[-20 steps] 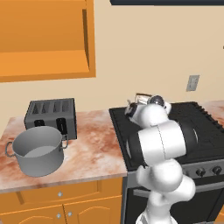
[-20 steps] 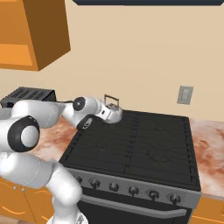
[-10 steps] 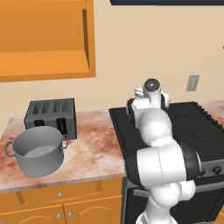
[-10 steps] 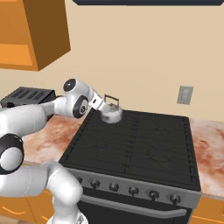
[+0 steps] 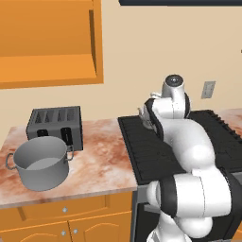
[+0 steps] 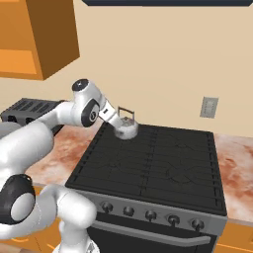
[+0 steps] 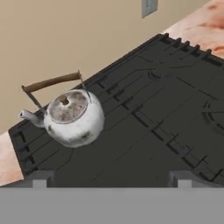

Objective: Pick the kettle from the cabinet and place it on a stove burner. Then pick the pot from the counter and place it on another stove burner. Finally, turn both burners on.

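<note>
The small silver kettle (image 6: pixel 126 129) stands upright on the back-left stove burner (image 6: pixel 118 143), free of my hand. In the hand view the kettle (image 7: pixel 73 117) sits left of centre, brown handle up, apart from the fingertips (image 7: pixel 40 178). My gripper (image 6: pixel 114 121) hovers open and empty just left of the kettle, above the cooktop's back corner. My arm hides most of the kettle in the left base view. The grey pot (image 5: pixel 40 163) rests on the counter (image 5: pixel 101 163) at the left. The orange cabinet (image 5: pixel 52 42) hangs above it.
A dark four-slot toaster (image 5: pixel 54 125) stands behind the pot against the wall. Knobs (image 6: pixel 148 215) line the stove's front edge. A wall outlet (image 6: pixel 209 106) is behind the stove. More counter (image 6: pixel 238 170) lies right of the cooktop.
The arm has swung upright and the open hand has drawn back a little from the kettle. The kettle stays where it stood on the back-left burner. The pot is unmoved.
</note>
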